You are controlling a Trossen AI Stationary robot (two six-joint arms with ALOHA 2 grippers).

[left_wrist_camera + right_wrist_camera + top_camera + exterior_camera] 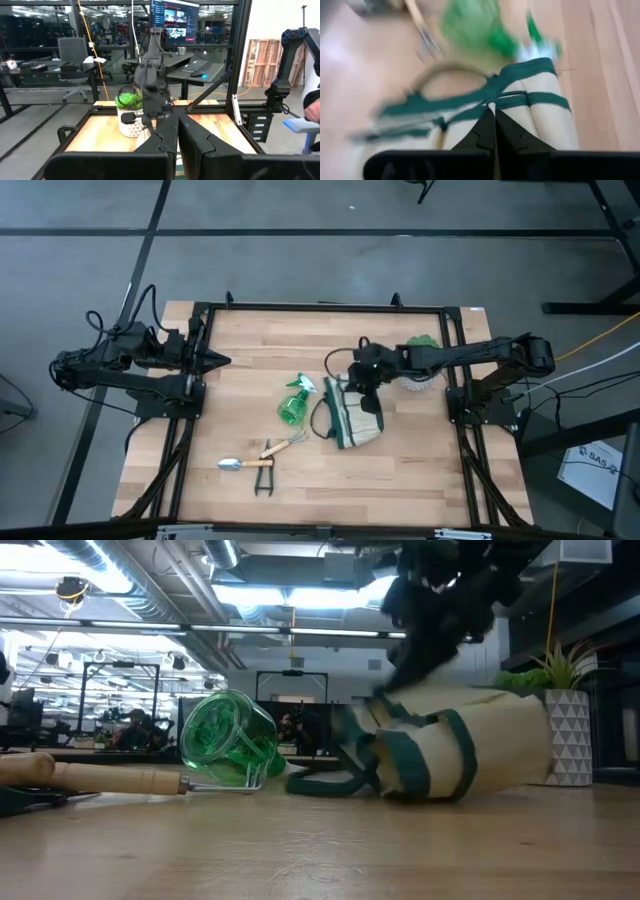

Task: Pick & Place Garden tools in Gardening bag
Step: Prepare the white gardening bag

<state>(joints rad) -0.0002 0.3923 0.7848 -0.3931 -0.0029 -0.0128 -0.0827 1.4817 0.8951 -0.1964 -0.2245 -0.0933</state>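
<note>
Four tools out: none of the garden tools shows inside the bag yet; all lie on the counter point(200, 430) in the middle of the high view.
Left gripper point(222, 362): fingers together on nothing, parked at the left edge of the counter, well apart from everything.
Trowel point(243, 464): lower centre-left, flat on the wood, with the pruning shears point(264, 479) just beside it.
Hand rake point(283, 444): just right of the trowel, tines toward the bag.
Spray bottle point(295, 404): on its side, centre, just left of the bag.
Gardening bag point(354, 420): lying on its side right of centre, not standing; its inside cannot be seen.
Right gripper point(365, 383): fingers shut at the bag's upper edge; in the right wrist view they meet on the green trim.
Plant pot point(422, 379): right of the bag, holding a green plant.
Risk, thin pinch: the trim could slip free as the bag is lifted.
Risk, floppy bag: the mouth may sag shut or the bag may topple again.
Risk, dragging: the bag could shove the spray bottle, or the arm could knock the pot.
</note>
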